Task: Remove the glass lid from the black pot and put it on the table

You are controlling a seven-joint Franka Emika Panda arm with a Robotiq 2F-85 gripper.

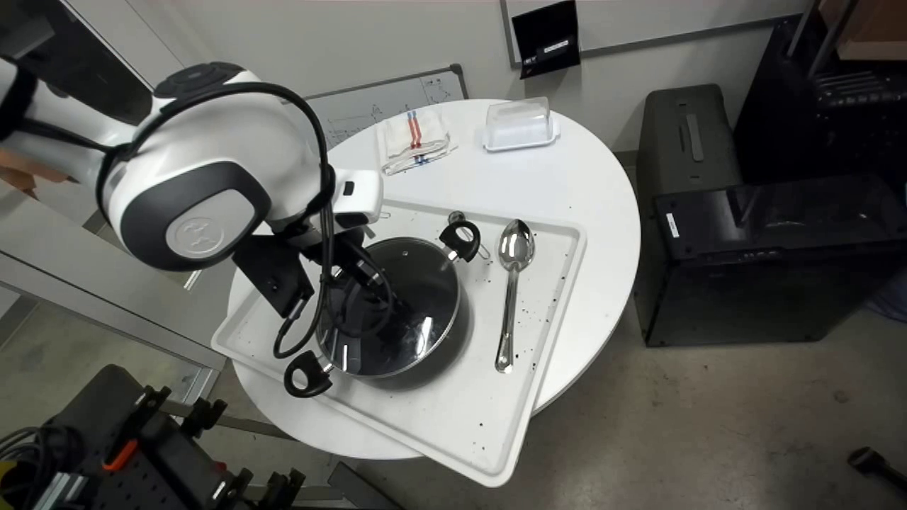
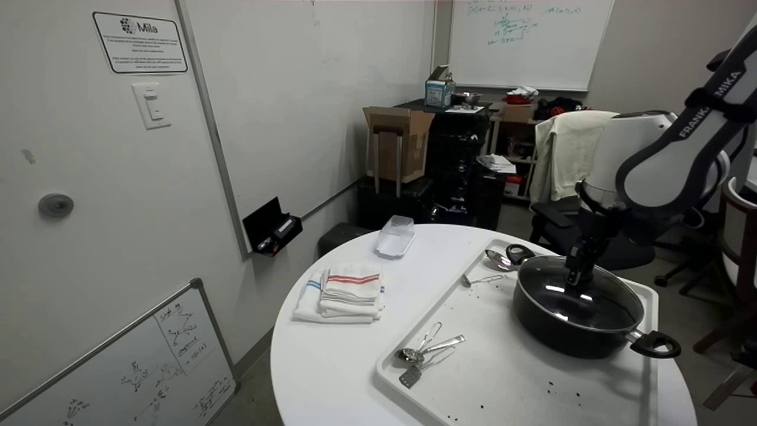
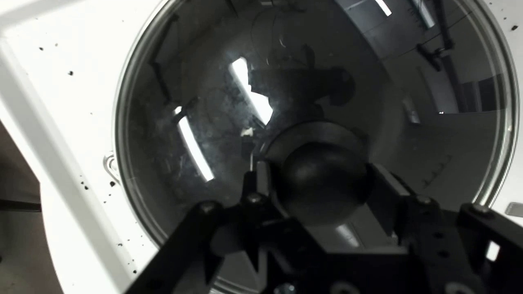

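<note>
Black and shallow, the pot (image 2: pixel 568 336) sits, in an exterior view, on a white rectangular tray (image 2: pixel 502 378) laid across the round worktop (image 2: pixel 331 367), its two loop handles (image 2: pixel 656 353) pointing opposite ways. The glass lid (image 2: pixel 606 305) lies on the pot, covering it. Over the middle of the lid the claw (image 2: pixel 578 277) points down; from this angle its opening cannot be judged. Small metal utensils (image 2: pixel 447 342) lie in a corner of the tray, a slotted turner (image 2: pixel 410 377) among them. Off the tray, folded dish towels (image 2: pixel 349 296) with red and blue stripes and a clear-covered butter dish (image 2: pixel 395 239) rest directly on the worktop.

In an exterior view the robot arm (image 1: pixel 205 163) and its looped cable (image 1: pixel 327 241) hide part of the lid. A metal spoon (image 1: pixel 510 297) lies on the tray beside the pot, apart from it.

In the wrist view the lid's dark round knob (image 3: pixel 325 183) sits between the claw's fingers (image 3: pixel 263 179). These stand apart, one close on each side of the knob; whether they press on it cannot be told. Bright reflected strips (image 3: pixel 195 148) show on the glass, and dark specks (image 3: pixel 70 73) dot the tray outside the lid's metal rim (image 3: pixel 120 130).
</note>
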